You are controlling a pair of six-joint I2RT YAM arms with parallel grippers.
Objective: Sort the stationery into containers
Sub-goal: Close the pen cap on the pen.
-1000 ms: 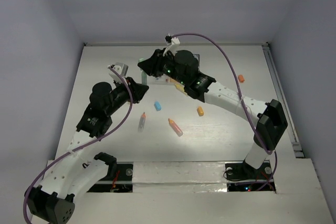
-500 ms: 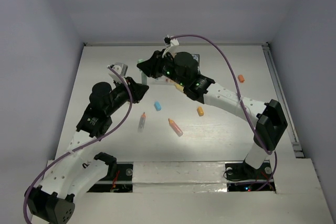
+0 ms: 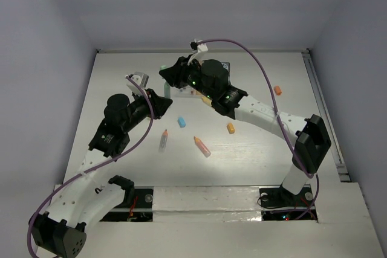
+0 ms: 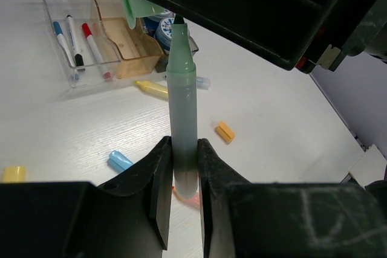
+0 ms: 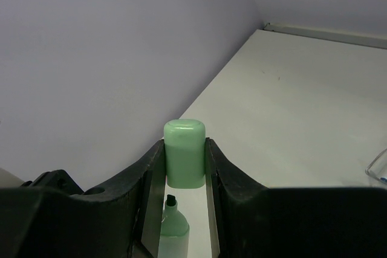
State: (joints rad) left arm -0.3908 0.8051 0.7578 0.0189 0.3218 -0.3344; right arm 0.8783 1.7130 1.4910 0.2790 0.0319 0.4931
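Observation:
My left gripper [image 4: 184, 149] is shut on the body of an uncapped green marker [image 4: 183, 101], which is held upright with its black tip up. My right gripper [image 5: 184, 149] is shut on the marker's green cap [image 5: 184, 161], just above the tip [image 5: 172, 200] and apart from it. In the top view the two grippers, left [image 3: 164, 102] and right [image 3: 165, 75], meet at the back left. The three joined bins lie beyond. The clear bin [image 4: 48, 4] holds three pens, the orange bin [image 4: 130, 49] is beside it, and the dark bin is mostly hidden, with blue-white rolls [image 4: 163, 28] showing.
Loose on the table are a blue marker [image 3: 181, 122], a pen with an orange cap [image 3: 163, 140], a pink-orange marker [image 3: 202, 146], an orange piece [image 3: 230, 128], another orange piece [image 3: 277, 90] at the right, and a yellow marker [image 4: 151, 87] near the bins.
Both arms have shifted only slightly. The grippers stay close together with the marker and the cap in them.

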